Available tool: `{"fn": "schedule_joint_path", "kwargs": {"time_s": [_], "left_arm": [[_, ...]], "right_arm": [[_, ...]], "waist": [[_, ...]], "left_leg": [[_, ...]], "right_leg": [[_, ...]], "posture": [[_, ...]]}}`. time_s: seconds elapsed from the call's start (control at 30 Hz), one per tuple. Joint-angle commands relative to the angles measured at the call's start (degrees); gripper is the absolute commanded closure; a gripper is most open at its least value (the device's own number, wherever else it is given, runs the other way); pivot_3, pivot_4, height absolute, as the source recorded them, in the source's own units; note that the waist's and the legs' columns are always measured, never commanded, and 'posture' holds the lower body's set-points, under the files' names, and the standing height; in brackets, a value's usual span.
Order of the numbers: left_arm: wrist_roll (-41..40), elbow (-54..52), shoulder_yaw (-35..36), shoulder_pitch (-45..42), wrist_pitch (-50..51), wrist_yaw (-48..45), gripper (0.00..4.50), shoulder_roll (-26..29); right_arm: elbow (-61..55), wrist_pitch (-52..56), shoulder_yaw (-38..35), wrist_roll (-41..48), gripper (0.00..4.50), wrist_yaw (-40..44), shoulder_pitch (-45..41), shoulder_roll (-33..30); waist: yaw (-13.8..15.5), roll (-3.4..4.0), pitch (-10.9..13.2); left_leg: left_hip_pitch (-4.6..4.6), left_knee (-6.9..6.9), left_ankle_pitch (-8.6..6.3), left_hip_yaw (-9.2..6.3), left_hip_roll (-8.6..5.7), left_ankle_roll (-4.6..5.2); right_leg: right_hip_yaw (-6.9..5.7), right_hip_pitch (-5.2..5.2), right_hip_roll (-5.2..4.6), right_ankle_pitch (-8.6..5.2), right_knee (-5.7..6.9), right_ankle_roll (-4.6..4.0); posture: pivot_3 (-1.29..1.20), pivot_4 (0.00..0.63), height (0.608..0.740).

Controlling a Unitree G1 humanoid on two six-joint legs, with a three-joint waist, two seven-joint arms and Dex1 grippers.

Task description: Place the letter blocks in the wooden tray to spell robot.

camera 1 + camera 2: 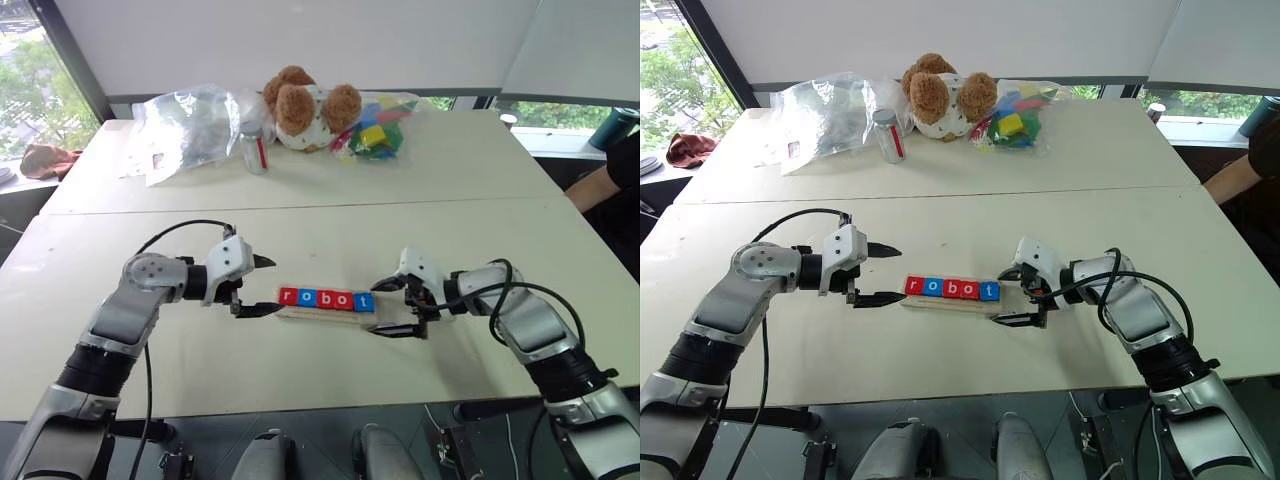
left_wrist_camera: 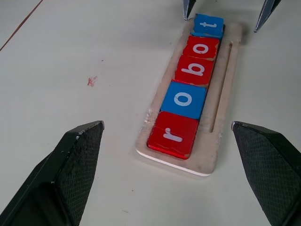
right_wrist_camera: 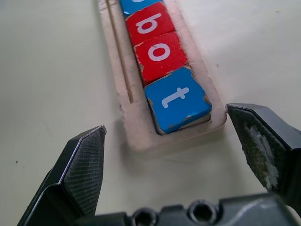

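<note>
Between the two grippers, on the table (image 1: 420, 225), lies the tray (image 2: 225, 94) with the blocks (image 2: 190, 80) already spelling robot. Left gripper (image 1: 258, 287) and right gripper (image 1: 392, 307) flank its ends, jaws wide and empty. Judged best now: back both straight away without nudging the tray, since the t (image 3: 178, 99) sits slightly askew.

Teddy bear (image 1: 303, 106), clear plastic bags (image 1: 185, 125), small jar (image 1: 254, 150), bagged colourful toys (image 1: 375, 130)

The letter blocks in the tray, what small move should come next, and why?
Probably draw both arms back. The letter blocks already spell robot in the wooden tray, and the left gripper and right gripper stand open at its two ends, holding nothing.
</note>
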Motion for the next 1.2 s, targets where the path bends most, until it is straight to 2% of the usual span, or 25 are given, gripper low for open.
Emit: {"fn": "schedule_joint_path", "kwargs": {"time_s": [0.03, 0.67, 0.9, 1.03, 1.2], "left_arm": [[0.17, -0.90, 0.11, -0.58, -0.78, 0.05, 0.00, -0.03], [0.90, 0.31, 0.09, -1.20, -1.71, 0.01, 0.00, -0.65], [0.42, 0.03, 0.46, -0.96, -1.77, 0.17, 0.00, -0.56], [-4.20, -4.23, 3.94, 2.82, 4.10, -1.69, 0.00, 2.64], [-8.36, -8.77, 11.00, 12.50, 9.70, -2.20, 0.00, 9.72]], "right_arm": [[-3.70, 1.06, -0.78, 1.49, 0.04, 0.19, 0.51, -0.78], [-7.50, 2.90, 0.01, 2.56, 0.04, -1.32, 1.93, -1.52], [-6.28, 0.72, -1.88, 0.87, 0.04, -3.84, 1.44, -3.16], [-8.47, 6.98, -8.88, 5.75, 0.04, -4.25, 3.38, -6.46], [-18.63, 19.79, -20.84, 14.56, 0.04, -4.75, 13.97, -12.29]], "waist": [[0.00, 0.00, 0.00], [0.05, -0.01, 0.00], [0.04, 0.00, 0.00], [0.03, 0.00, 0.00], [0.05, 0.00, 0.00]], "left_leg": [[0.00, 0.00, 0.00, 0.00, 0.00, 0.00], [0.00, 0.01, 0.00, 0.00, -0.01, 0.00], [0.00, 0.01, 0.00, 0.00, 0.00, 0.00], [-0.01, 0.01, 0.00, 0.00, -0.01, 0.00], [0.00, -0.16, -0.04, -0.07, 0.07, 0.06]], "right_leg": [[0.00, 0.00, 0.00, 0.00, 0.00, 0.00], [0.00, 0.01, -0.01, 0.00, 0.00, 0.00], [0.00, 0.00, -0.01, 0.00, 0.00, 0.00], [0.01, 0.00, -0.02, 0.00, -0.01, 0.00], [-0.01, -0.03, -0.02, -0.01, -0.02, -0.01]], "posture": [[0.00, 0.150, 0.740], [0.00, 0.150, 0.740], [0.00, 0.150, 0.740], [0.00, 0.150, 0.740], [0.00, 0.150, 0.740]]}}
